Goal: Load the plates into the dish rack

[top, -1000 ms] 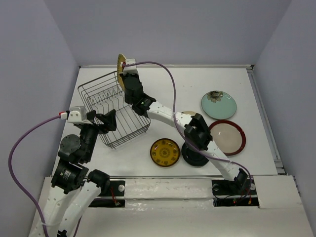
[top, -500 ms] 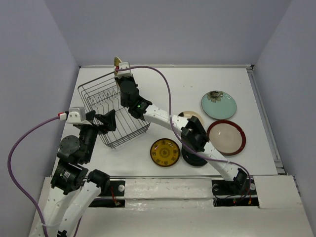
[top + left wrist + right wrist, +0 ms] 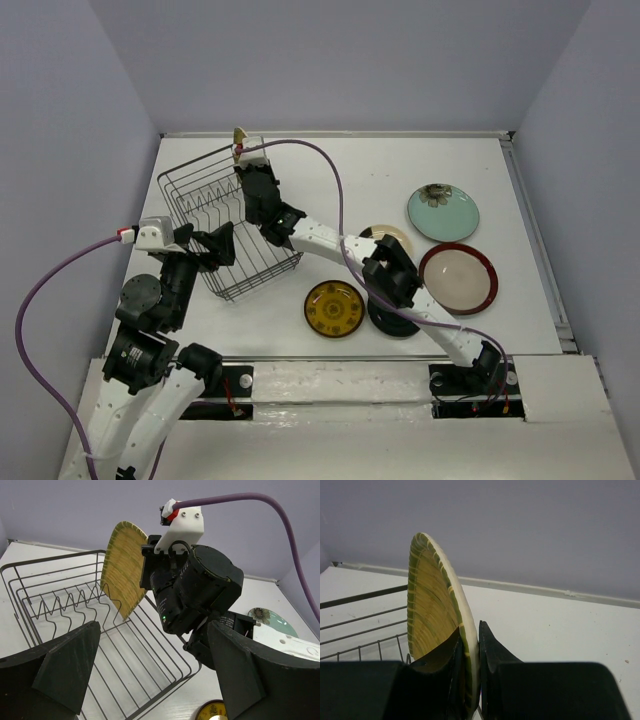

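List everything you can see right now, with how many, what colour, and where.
rack: one, dark wire, far left of table
ribbed plate: one, yellow, on edge above rack's far corner, held
teal plate: one, pale teal, far right
red-rimmed plate: one, cream with red rim, right, near teal plate
cream plate: one, cream, mid-table, partly hidden by right arm
black plate: one, glossy black, near edge, partly under right arm
patterned plate: one, yellow with dark pattern, left of black plate
table: one, white
cables: two, purple, one per arm
left pincer: one, black, open, at rack's near side
right pincer: one, black, clamped on ribbed plate
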`<state>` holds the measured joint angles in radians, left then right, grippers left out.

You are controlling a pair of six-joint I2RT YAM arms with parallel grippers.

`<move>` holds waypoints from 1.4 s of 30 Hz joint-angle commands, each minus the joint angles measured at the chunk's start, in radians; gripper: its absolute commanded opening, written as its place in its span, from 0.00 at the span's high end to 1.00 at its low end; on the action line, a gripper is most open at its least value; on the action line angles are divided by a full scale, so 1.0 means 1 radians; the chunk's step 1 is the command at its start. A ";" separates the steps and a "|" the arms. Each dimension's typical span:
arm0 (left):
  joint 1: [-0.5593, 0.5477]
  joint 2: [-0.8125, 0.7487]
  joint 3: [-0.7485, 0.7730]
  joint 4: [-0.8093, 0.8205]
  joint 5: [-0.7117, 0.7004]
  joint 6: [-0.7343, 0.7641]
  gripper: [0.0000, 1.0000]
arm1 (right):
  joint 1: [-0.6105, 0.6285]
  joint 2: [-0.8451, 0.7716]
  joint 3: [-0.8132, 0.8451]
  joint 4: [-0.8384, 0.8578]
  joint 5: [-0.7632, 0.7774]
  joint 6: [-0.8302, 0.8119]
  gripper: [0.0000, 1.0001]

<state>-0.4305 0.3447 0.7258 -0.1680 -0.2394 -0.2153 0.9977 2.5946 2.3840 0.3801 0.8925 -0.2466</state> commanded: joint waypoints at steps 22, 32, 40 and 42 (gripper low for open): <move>0.001 -0.004 -0.008 0.050 -0.012 0.001 0.01 | 0.050 -0.048 -0.155 0.140 0.042 0.112 0.70; 0.002 -0.006 -0.008 0.048 -0.012 -0.001 0.01 | 0.050 -0.088 -0.215 0.103 0.039 0.194 0.62; 0.001 -0.006 -0.008 0.047 -0.015 0.001 0.01 | 0.050 -0.172 -0.275 0.072 0.036 0.228 0.39; 0.001 -0.007 -0.008 0.045 -0.021 0.002 0.01 | 0.050 -0.215 -0.319 0.062 0.019 0.243 0.35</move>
<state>-0.4305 0.3447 0.7258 -0.1684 -0.2401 -0.2153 1.0409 2.5118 2.1181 0.4423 0.9085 -0.0544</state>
